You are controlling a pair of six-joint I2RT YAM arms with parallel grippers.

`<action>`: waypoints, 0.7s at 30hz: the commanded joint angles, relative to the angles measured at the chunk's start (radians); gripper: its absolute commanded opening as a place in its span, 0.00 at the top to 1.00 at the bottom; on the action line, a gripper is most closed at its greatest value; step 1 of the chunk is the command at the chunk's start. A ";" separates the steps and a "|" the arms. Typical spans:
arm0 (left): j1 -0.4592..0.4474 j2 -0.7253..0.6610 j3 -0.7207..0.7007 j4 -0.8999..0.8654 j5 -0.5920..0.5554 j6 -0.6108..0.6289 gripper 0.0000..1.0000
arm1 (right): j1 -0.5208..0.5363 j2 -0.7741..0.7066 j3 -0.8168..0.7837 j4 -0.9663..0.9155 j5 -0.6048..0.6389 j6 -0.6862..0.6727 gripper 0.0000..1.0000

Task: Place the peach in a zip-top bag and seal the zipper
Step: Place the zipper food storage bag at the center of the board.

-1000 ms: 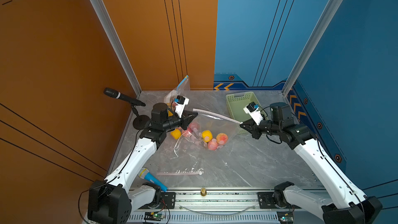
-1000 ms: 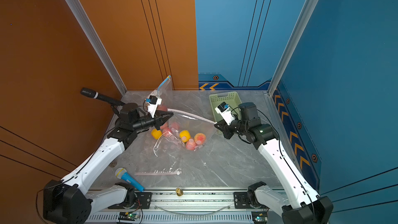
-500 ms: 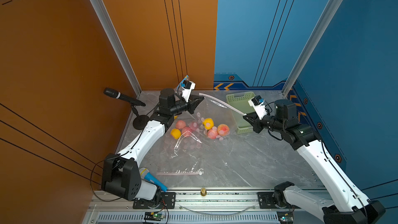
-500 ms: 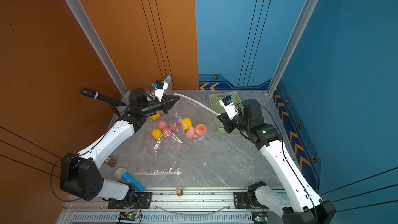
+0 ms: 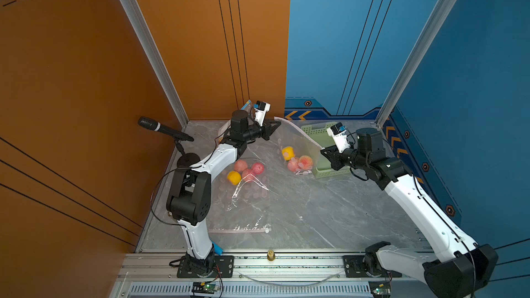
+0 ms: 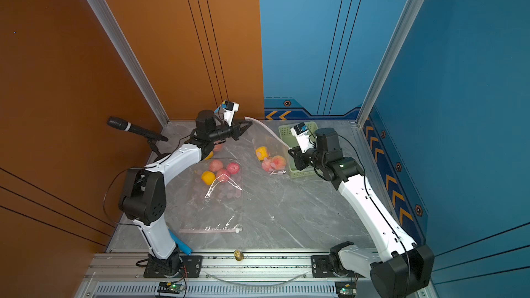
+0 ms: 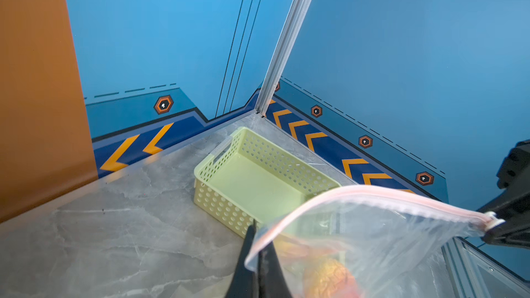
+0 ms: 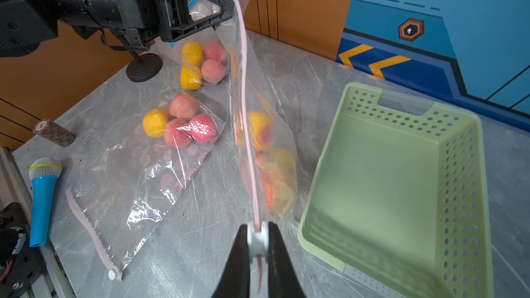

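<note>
At the upper middle of a top view, the left tool (image 5: 276, 124) is pinched together on one end of the pink zip strip (image 8: 243, 81). To the right of centre, the right tool (image 5: 323, 152) is clamped on the white slider (image 8: 257, 239) at the strip's other end. Between them the strip runs as a single taut line, so the seal looks drawn its full length, and the right wrist view shows that line sharply. Below it hangs the clear bag (image 5: 298, 141), with the peach (image 5: 305, 161) and a yellow fruit (image 5: 287, 152) gathered in its bottom. Within the last second both tools have risen in the frame, toward the back of the bench (image 5: 315, 210). The load, which then lay mixed in with a second bag (image 5: 243, 184) of fruit at frame centre, has swung clear of it. It now sits just beside the near wall of the green basket (image 5: 317, 132), and whether it touches the bench cannot be told. Judged from this, bagging and zipping are essentially finished, and what remains is likely to set the bag down and let go.
</note>
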 commanded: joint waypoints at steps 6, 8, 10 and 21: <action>0.021 -0.006 -0.102 0.037 -0.018 -0.067 0.55 | -0.006 0.098 -0.019 0.049 -0.011 0.074 0.79; 0.027 -0.030 -0.126 0.038 -0.028 -0.071 0.42 | -0.004 0.105 -0.014 0.049 -0.027 0.081 0.75; 0.039 -0.065 -0.147 0.038 -0.037 -0.082 0.33 | 0.005 0.109 -0.008 0.050 -0.034 0.084 0.73; 0.069 -0.347 -0.194 -0.193 -0.163 -0.022 0.02 | 0.064 0.082 0.076 -0.017 0.036 0.092 0.32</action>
